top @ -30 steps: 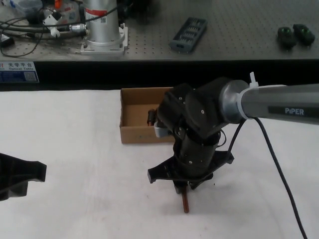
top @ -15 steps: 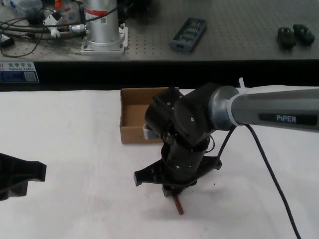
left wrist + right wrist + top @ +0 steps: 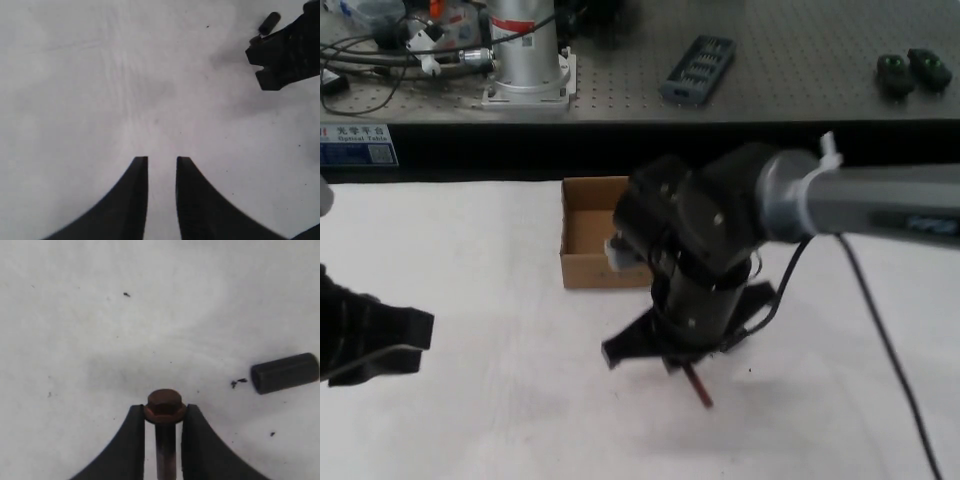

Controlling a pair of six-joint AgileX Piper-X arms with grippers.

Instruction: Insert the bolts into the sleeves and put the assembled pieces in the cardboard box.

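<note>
My right gripper (image 3: 165, 412) is shut on a rusty brown bolt (image 3: 164, 405), clamping its shank just under the hex head. In the high view the bolt (image 3: 699, 386) hangs tilted below the gripper, over the white cloth in front of the cardboard box (image 3: 582, 270). A black sleeve (image 3: 285, 372) lies on its side on the cloth, a short way from the bolt. The left wrist view catches the sleeve (image 3: 269, 22) beside the other arm's dark gripper body (image 3: 285, 55). My left gripper (image 3: 161, 165) hovers over bare cloth at the left (image 3: 370, 340), its fingers slightly apart and empty.
The right arm's body hides much of the box's inside. Behind the white cloth runs a perforated bench with a metal column (image 3: 525, 50), cables, a dark ribbed block (image 3: 698, 65) and two small black parts (image 3: 913, 70).
The right arm has shifted with the bolt, first left and then back right and slightly up, tilting it. The left arm has come farther into the high view from the left.
</note>
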